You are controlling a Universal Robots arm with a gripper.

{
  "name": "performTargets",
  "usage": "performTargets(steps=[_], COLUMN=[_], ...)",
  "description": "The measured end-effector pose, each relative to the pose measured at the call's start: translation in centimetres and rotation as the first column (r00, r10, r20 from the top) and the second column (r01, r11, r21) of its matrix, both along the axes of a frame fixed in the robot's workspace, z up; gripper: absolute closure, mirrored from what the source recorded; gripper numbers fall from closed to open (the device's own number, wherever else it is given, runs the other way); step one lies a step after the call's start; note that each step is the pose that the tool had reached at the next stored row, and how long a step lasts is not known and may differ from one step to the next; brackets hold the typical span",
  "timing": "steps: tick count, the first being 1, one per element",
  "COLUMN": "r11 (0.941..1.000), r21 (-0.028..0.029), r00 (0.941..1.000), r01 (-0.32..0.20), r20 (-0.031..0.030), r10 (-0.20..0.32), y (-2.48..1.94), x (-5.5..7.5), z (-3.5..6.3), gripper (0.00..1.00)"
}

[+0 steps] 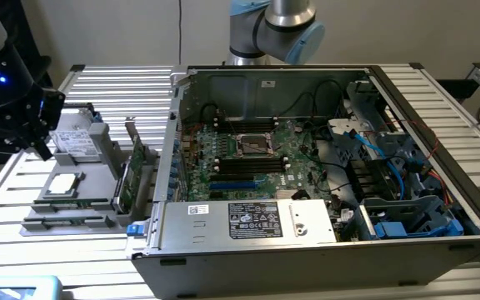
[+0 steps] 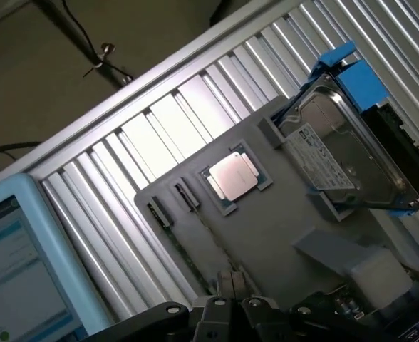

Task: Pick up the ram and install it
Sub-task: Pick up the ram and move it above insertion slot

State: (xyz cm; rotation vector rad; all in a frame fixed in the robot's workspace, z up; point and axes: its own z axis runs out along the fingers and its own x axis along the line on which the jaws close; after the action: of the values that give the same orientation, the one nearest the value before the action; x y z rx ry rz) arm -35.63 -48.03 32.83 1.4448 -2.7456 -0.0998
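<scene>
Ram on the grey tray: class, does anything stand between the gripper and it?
Nothing visible does. The gripper hangs shut above the grey tray, and the ram stands on edge in its slot there, uncovered. The processor and hard drive lie beside it, not over it.

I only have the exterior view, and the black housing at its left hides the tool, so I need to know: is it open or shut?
Observer: Shut; the wrist view shows the tool with its fingertips together.
Operator: Is it holding the ram?
Observer: It seems not; the ram stands on edge in the gray tray, under the tool.
Operator: Are they lined up?
Observer: Roughly; the ram's top edge runs straight toward the fingertips.
</scene>
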Motion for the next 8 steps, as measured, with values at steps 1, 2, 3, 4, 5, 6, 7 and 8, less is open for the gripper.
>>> performTargets(steps=[1,2,3,4,5,6,7,8], r11=[0.9998,0.9994,0.9985,0.9973,0.9959,0.994,0.9918,0.9894], r21=[0.0,0.0,0.0001,0.0001,0.0001,0.0001,0.0001,0.0], r00=[0.9998,0.9994,0.9985,0.9973,0.9959,0.994,0.9918,0.9894], r01=[-0.018,-0.036,-0.054,-0.073,-0.091,-0.109,-0.128,-0.146], r20=[0.0,0.0,0.0001,0.0001,0.0001,0.0001,0.0001,0.0], r10=[0.018,0.036,0.054,0.073,0.091,0.109,0.128,0.146], y=[0.0,0.0,0.0,0.0,0.0,0.0,0.0,0.0], x=[0.0,0.0,0.0,0.0,0.0,0.0,0.0,0.0], z=[0.0,0.0,-0.01,-0.01,-0.01,-0.01,-0.01,-0.01], gripper=[0.89,0.89,0.89,0.89,0.89,0.89,0.89,0.89])
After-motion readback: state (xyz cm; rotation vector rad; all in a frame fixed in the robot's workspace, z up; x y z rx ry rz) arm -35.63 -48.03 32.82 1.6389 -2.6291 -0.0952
